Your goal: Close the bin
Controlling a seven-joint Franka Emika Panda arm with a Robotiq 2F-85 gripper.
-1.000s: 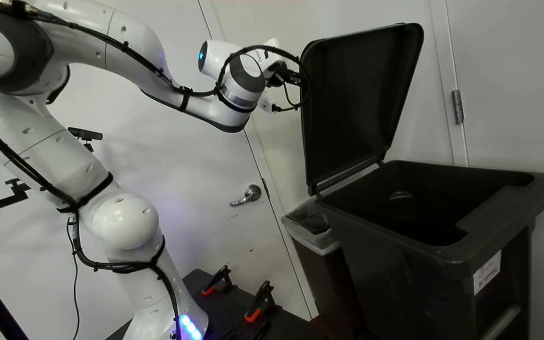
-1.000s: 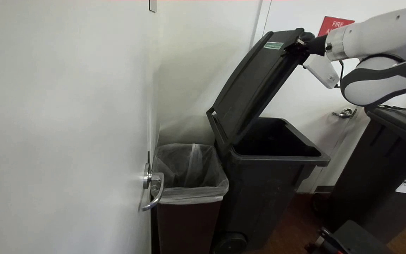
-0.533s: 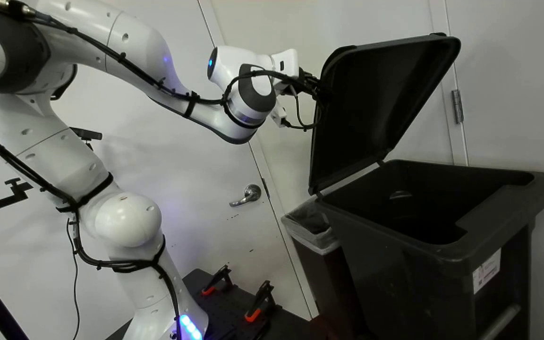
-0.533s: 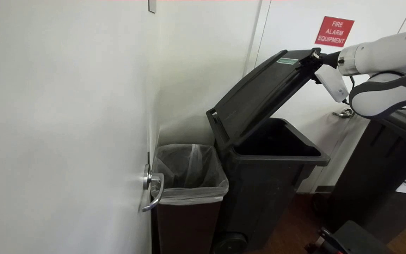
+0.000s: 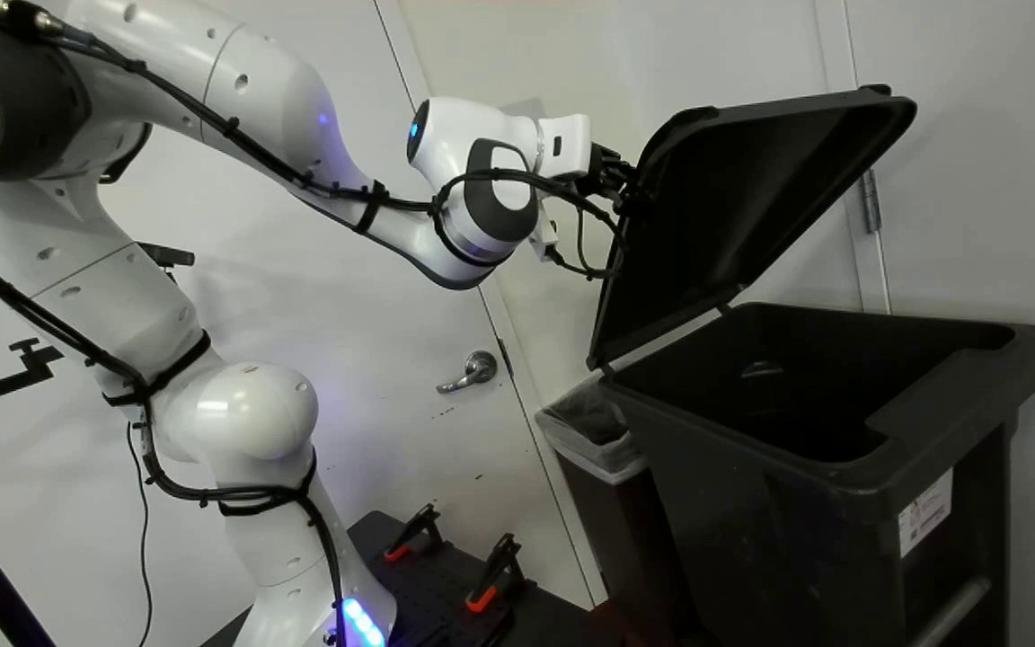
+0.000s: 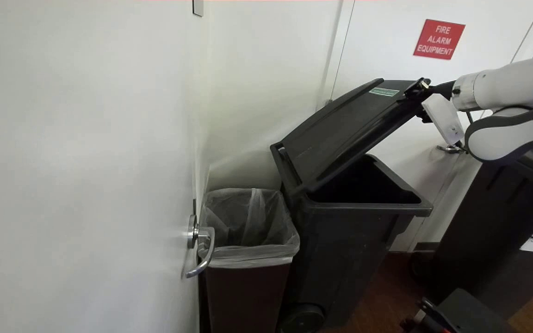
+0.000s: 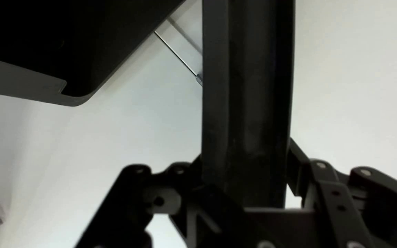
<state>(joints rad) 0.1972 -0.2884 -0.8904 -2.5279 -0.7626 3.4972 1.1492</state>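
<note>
The bin is a large dark grey-black bin (image 5: 778, 512), also seen in an exterior view (image 6: 340, 249). Its hinged lid (image 5: 751, 189) is raised at a slant above the open top; the lid's outer face with a green label shows in an exterior view (image 6: 340, 132). My gripper (image 5: 632, 187) is at the lid's free edge, near a corner, also in an exterior view (image 6: 418, 90). In the wrist view the lid edge (image 7: 248, 86) runs between the two fingers (image 7: 246, 165), which press against both sides. The fingertips are partly hidden by the lid. The bin's rim (image 7: 22, 82) shows at upper left.
A smaller brown bin (image 6: 250, 296) with a clear liner stands beside the bin, close to a door handle (image 6: 204, 252). Another dark bin (image 6: 493, 231) stands at right. White walls and doors stand close behind. The robot's black base table (image 5: 517, 602) holds clamps.
My gripper has moved down and toward the bin's opening, and the lid has swung down with it to a lower slant. The bin's body has not moved.
</note>
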